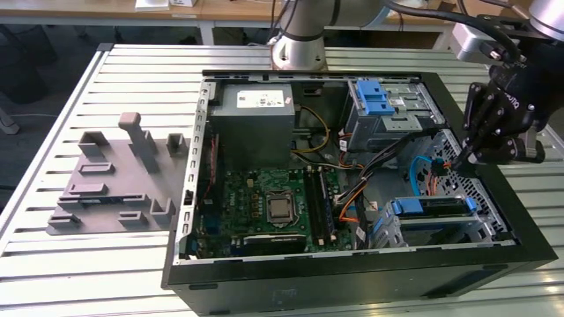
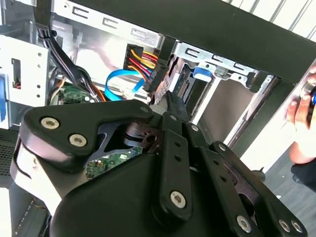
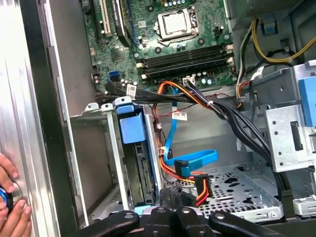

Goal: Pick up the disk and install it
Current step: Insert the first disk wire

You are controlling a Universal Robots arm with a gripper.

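The black multi-link robot hand (image 1: 464, 160) hangs at the 3 o'clock edge of the exterior view, above the open black desktop computer case (image 1: 352, 277), its fingertips pointing down into the case interior near the orange and blue cables (image 1: 421, 173). In both wrist views the fingers (image 2: 170, 106) are drawn together with no visible gap and nothing visible between them: the hand is closed and holds no object.

The disk (image 1: 429, 206), a flat drive in a blue plastic carrier frame, sits in the silver metal drive cage (image 1: 414, 228) at the 4 o'clock corner of the case in the exterior view, just below the hand. In the first wrist view the blue carrier handle (image 3: 131, 126) stands between the cage's metal walls, with the fingertips (image 3: 170, 197) just beside the cage's edge.

The grey plastic slotted stand (image 1: 110, 185) lies on the ribbed metal table (image 1: 53, 264) at 9 o'clock in the exterior view, right beside the case. The green motherboard (image 1: 264, 198) occupies the centre of the case.

A person's hand (image 3: 10, 197) rests on the case rim in the first wrist view.
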